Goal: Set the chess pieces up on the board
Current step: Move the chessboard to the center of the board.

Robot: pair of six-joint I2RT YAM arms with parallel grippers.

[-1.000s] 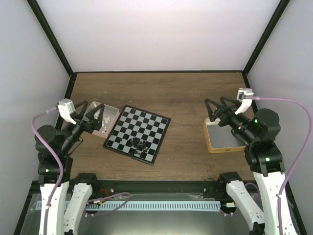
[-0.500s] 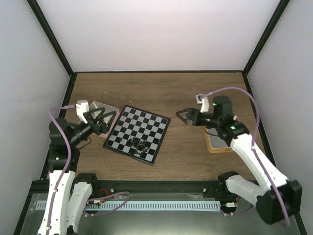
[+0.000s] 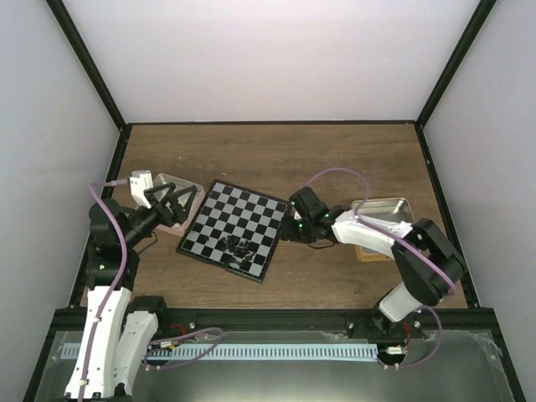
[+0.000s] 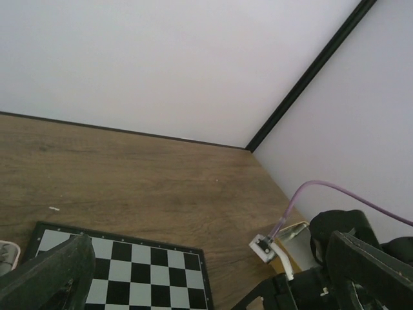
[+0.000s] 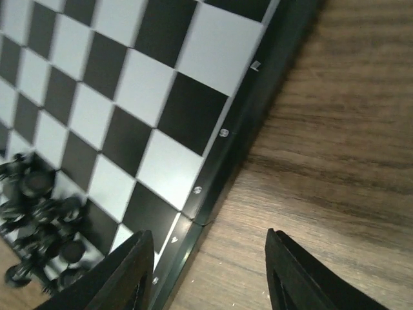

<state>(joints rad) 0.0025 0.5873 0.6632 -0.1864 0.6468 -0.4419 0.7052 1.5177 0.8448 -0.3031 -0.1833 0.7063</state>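
Observation:
The board lies tilted at centre left, with the black chess pieces heaped in a cluster on its near squares. My right gripper is low at the board's right edge. In the right wrist view it is open and empty, straddling the dark rim, with the pieces to the lower left. My left gripper is open and empty, raised by the board's left side over the pinkish tin. In the left wrist view its fingers frame the board's far corner.
A pinkish tin holding cream-white pieces sits left of the board. A tan-rimmed metal tin sits at the right, behind my right arm; it also shows in the left wrist view. Walls and black frame posts surround the wooden table.
My right arm swung left from above the tan-rimmed tin and came down to the board's right edge. My left gripper shifted a little right toward the board.

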